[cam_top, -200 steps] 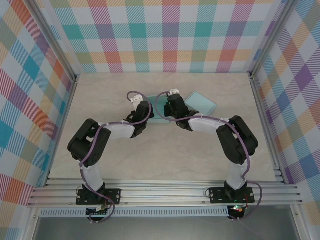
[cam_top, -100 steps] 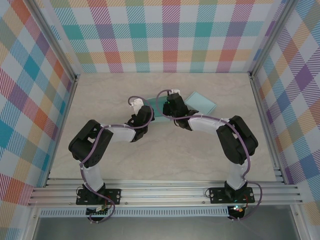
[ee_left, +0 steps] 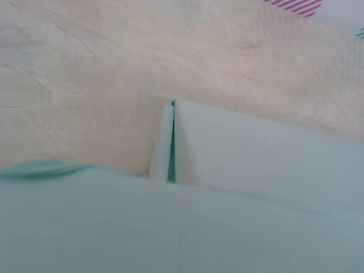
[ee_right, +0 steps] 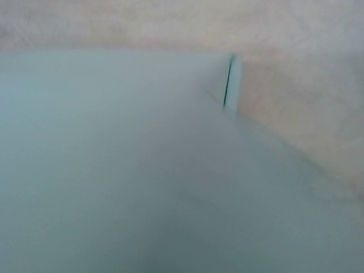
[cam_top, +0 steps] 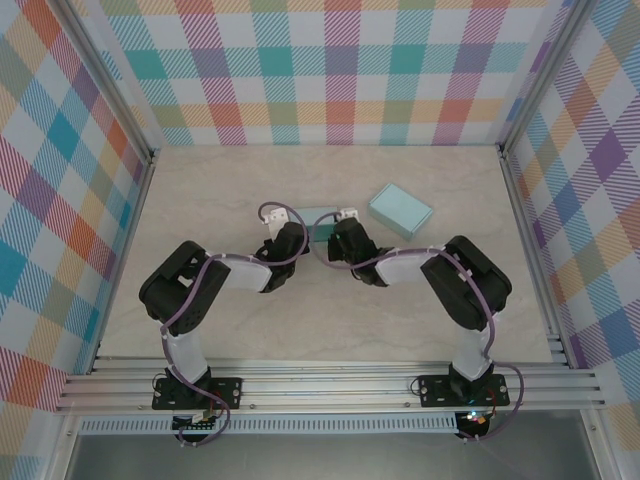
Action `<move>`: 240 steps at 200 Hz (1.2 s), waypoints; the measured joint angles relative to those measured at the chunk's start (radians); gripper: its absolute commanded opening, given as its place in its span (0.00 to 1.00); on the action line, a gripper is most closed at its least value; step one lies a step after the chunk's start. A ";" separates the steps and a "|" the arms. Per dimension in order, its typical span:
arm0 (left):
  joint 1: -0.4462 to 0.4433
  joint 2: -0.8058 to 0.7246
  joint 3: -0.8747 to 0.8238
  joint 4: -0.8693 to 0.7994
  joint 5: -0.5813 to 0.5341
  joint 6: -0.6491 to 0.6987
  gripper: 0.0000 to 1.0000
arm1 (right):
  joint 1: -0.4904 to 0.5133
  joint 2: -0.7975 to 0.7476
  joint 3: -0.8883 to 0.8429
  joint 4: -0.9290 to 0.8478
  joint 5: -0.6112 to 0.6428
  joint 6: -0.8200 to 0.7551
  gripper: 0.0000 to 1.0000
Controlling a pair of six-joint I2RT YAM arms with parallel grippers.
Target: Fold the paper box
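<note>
Teal paper box point(cam_top: 318, 222) on counter point(cam_top: 200, 200), flanked by left fingers point(cam_top: 296, 230) and right fingers point(cam_top: 336, 232) | grip of both sets: cannot tell | second teal box point(cam_top: 400, 210) apart, to its right.

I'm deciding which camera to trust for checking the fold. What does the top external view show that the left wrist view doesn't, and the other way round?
Top external: the left arm and the right arm meeting over the paper box, with a separate teal box lying farther back to the right. Left wrist: a close look at a thin flap beside a wider panel, with a dark slit between them. Shared: the teal paper box and the pale marbled table.
</note>
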 measured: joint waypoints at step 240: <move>-0.040 -0.911 -0.211 -0.621 0.212 -0.011 1.00 | 0.071 -0.291 -0.091 -0.293 -0.029 0.056 0.89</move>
